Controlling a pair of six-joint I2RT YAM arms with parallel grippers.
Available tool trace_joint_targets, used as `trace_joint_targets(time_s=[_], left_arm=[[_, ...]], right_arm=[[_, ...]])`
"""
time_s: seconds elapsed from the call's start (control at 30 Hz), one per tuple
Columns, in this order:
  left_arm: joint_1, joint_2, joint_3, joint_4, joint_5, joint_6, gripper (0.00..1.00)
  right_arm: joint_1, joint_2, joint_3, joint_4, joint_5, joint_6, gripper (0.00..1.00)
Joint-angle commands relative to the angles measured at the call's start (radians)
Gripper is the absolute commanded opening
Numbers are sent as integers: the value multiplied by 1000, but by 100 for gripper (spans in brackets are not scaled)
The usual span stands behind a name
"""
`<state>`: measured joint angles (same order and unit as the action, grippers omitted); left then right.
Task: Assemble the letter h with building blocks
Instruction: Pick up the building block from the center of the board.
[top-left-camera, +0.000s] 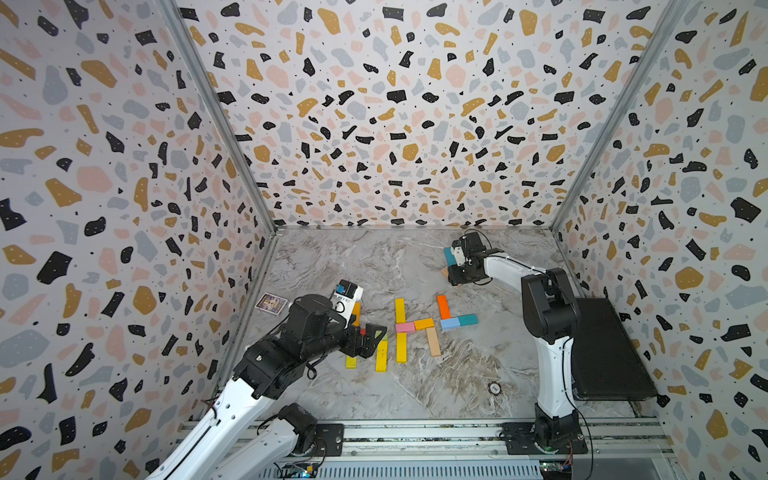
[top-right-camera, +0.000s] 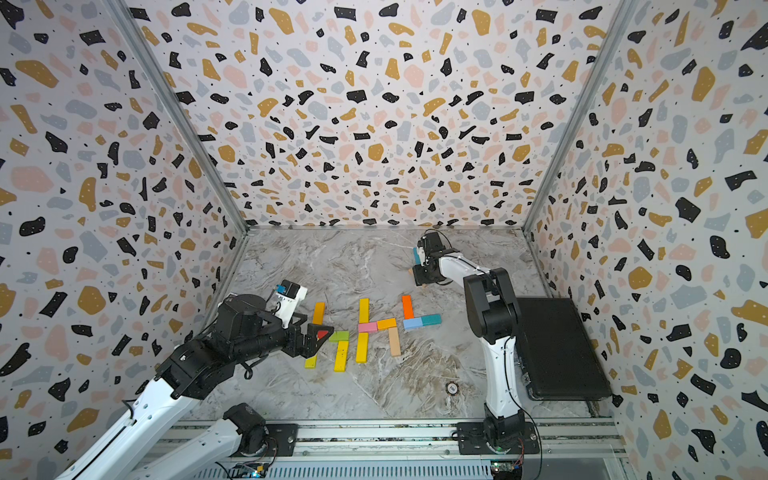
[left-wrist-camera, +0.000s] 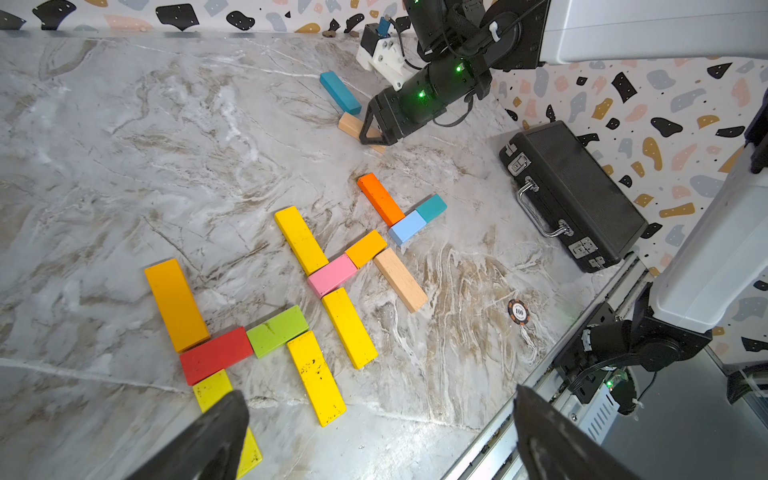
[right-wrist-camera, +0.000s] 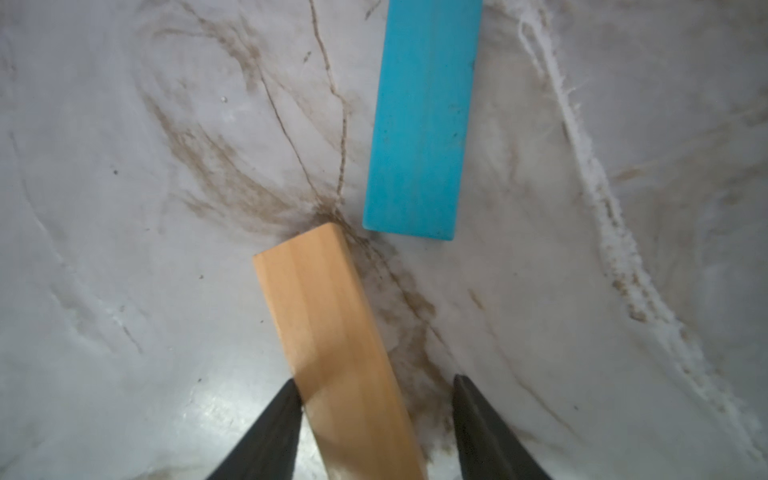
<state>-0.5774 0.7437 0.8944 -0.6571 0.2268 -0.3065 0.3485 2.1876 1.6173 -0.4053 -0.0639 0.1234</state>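
In both top views the right end effector (top-left-camera: 453, 277) is hanging low over the tabletop (top-left-camera: 374, 257) toward 1 o'clock. Its own body is hiding nearly all of the tan block (top-left-camera: 444, 272) beneath it, and only a sliver is showing, with a blue block (top-left-camera: 449, 254) peeking out just beyond.

The right wrist view is filling that gap. There the jaws are standing partly open astride the tan block (right-wrist-camera: 328, 332). One finger (right-wrist-camera: 282, 415) is touching its long edge while the other is standing off with bare marble between, so nothing is being gripped. The tan block's near end and the blue block's (right-wrist-camera: 419, 124) far end are both running out of frame. Their corners are lying near each other but apart.

Toward 8 o'clock the left end effector (top-left-camera: 370, 338) is covering most of a red block (top-left-camera: 363, 331) in the top views. The left wrist view is showing that red block (left-wrist-camera: 216, 353) whole, end to end with a green block (left-wrist-camera: 277, 330). Here the left end effector (left-wrist-camera: 378, 395) is gaping wide and empty, one fingertip (left-wrist-camera: 224, 428) overlapping a yellow block (left-wrist-camera: 212, 388). The other building blocks (left-wrist-camera: 332, 274) are lying flat in groups around the centre. Only this view is making the poker chip (left-wrist-camera: 518, 311) and the black case's (left-wrist-camera: 582, 195) latches readable.
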Motion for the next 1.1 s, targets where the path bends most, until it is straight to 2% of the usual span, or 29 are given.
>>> trace_joint_targets(time_s=[0.0,0.1,0.17,0.37,0.57,0.73,0.8,0.9,1.07], left_arm=[[8,1,-6,20,3,9,99],[9,1,-6,20,6,9,99],[9,2,-8,22,8,7,99],[8,2,-8,20,2,8,99],[9,-6,-8,19,-3,6,99],[10,-15,-8,19,-3,4,99],[10,-19,-8,20,0,0,99],[10,-30,-11,26,8,-2,99],[10,-40,-11,32,22,-4,99]], right_arm=[[25,30,23,-83,55,-6,48],[28,26,-5,-44,59,16,32],[31,9,-26,-10,58,21,25],[52,-76,-92,110,88,58,17],[60,-273,-202,164,81,154,13],[95,-489,-403,149,77,259,13],[126,-568,-491,121,89,278,13],[205,-695,-609,47,172,300,13],[334,-893,-810,-9,235,422,14]])
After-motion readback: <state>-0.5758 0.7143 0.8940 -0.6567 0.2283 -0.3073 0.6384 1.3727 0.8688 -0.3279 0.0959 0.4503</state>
